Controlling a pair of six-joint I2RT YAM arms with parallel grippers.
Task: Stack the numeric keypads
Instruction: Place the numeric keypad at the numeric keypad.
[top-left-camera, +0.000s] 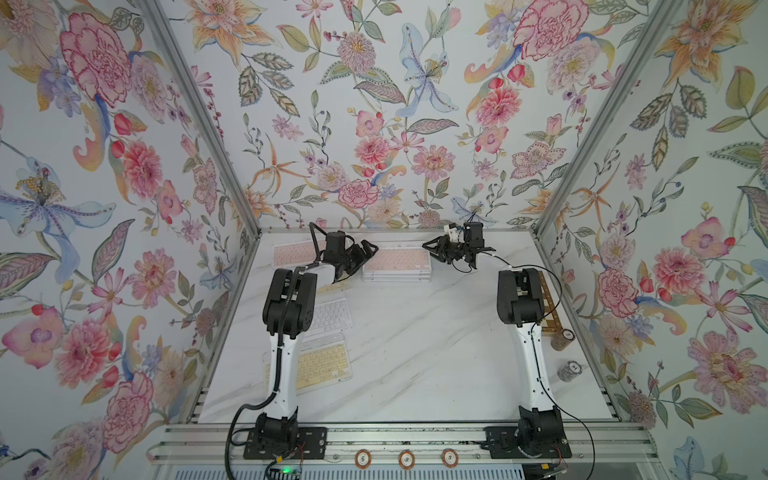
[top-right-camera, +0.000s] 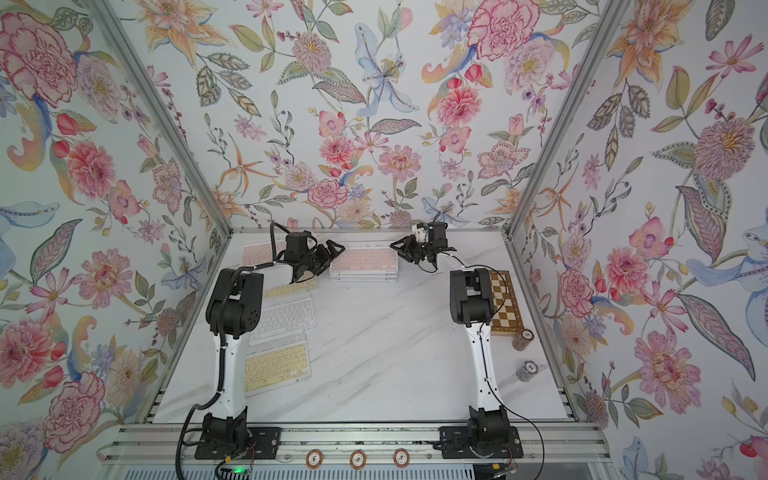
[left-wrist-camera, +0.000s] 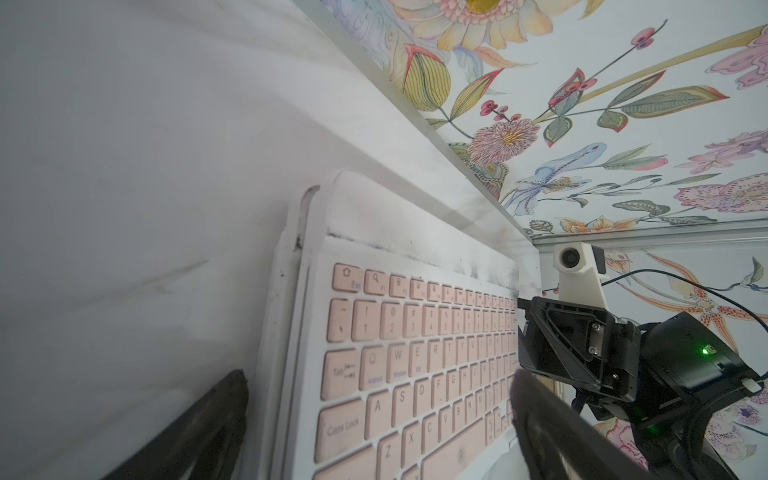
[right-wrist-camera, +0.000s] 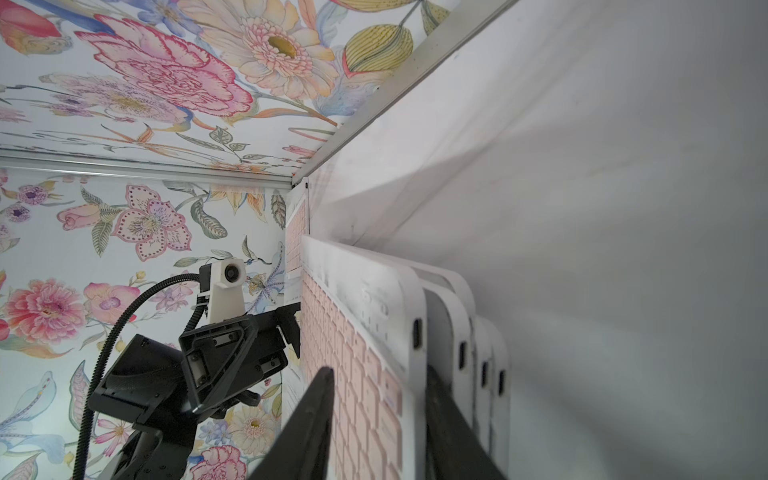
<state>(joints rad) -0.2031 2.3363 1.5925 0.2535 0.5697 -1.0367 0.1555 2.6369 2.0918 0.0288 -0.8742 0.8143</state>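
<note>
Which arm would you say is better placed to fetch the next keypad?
Left: the loose pink keypad, white keypad and front yellow keypad all lie on its side, far from the right gripper.

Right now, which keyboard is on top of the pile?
The pink-keyed keypad at the back middle of the table: it caps the stack, while the yellow-keyed keypad and white-keyed keypad lie alone.

Pink keypad (left-wrist-camera: 415, 374) keys read Esc, Tab, Caps Lock.
</note>
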